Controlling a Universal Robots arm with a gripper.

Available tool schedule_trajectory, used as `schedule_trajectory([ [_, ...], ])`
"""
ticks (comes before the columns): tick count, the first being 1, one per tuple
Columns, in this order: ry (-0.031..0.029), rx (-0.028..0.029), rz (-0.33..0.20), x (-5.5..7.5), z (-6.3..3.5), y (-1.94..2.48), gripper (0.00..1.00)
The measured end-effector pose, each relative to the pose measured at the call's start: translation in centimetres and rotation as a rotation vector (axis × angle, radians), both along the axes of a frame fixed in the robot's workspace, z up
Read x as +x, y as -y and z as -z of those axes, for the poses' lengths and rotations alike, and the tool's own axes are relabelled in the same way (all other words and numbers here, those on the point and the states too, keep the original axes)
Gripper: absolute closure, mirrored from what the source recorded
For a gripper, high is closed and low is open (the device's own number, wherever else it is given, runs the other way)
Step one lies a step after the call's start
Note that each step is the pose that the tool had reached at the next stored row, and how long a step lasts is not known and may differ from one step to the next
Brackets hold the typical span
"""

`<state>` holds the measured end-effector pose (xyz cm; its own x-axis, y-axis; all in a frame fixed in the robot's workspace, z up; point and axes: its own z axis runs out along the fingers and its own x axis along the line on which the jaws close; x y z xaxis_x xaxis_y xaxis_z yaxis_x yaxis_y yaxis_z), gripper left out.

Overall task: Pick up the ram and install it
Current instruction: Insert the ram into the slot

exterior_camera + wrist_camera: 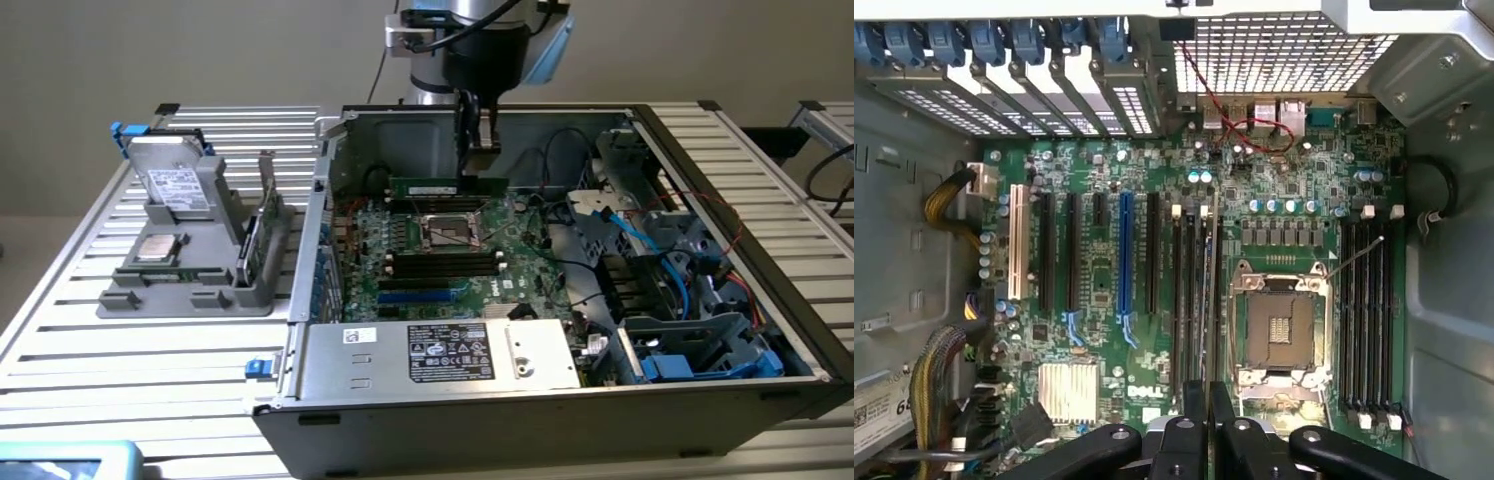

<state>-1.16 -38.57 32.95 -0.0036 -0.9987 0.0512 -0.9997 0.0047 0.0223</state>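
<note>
Exterior view, upper middle of the frame: gripper (477, 165) reaches down into the open computer case (747, 200), fingers clamped on the ram (447, 187). The ram is a green stick with a white label (print too small to read), level and on edge just beyond the CPU socket (451, 232). Can't tell if it touches a slot.

Wrist view: gripper (1208, 400) pinches the ram (1210, 300) edge-on, in line with the black slots beside the CPU socket (1279, 325). Motherboard (1104, 180) reads "DELL" (1154, 413) in white.

Power supply label (450, 353) is unreadable. Grey holder (200, 290) at the exterior view's left carries a drive (171, 185) and a processor chip (160, 247).
</note>
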Motion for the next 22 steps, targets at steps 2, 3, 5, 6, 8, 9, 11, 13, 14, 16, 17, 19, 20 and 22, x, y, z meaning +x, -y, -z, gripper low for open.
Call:
schedule_trajectory([
  [2,0.0,0.0,0.0,0.0,0.36,0.0,0.87],
  [3,0.0001,0.0,0.0,0.0,0.54,0.0,0.87],
  [5,0.0,0.0,0.001,0.1,0.9,0.0,0.87],
  [6,0.0,0.0,0.001,0.1,1.08,0.0,0.87],
  [8,0.0,0.0,0.001,0.1,1.45,0.0,0.87],
  [9,0.0,0.0,0.001,0.1,1.63,0.0,0.87],
  [11,0.0,-0.0006,0.001,0.1,1.98,0.0,0.87],
  [13,0.0002,-0.0037,0.001,0.1,2.25,0.0,0.87],
  [14,0.0004,-0.0057,0.0,0.1,2.37,0.0,0.87],
  [16,0.0007,-0.0108,0.001,0.1,2.6,0.0,0.87],
  [17,0.001,-0.014,0.001,0.1,2.7,0.0,0.87],
  [19,0.0011,-0.0185,0.0,0.1,2.96,0.0,0.87],
  [20,0.0012,-0.019,0.0,0.1,3.12,0.0,0.87],
  [22,0.0013,-0.0188,0.001,0.2,3.49,0.0,0.87],
])
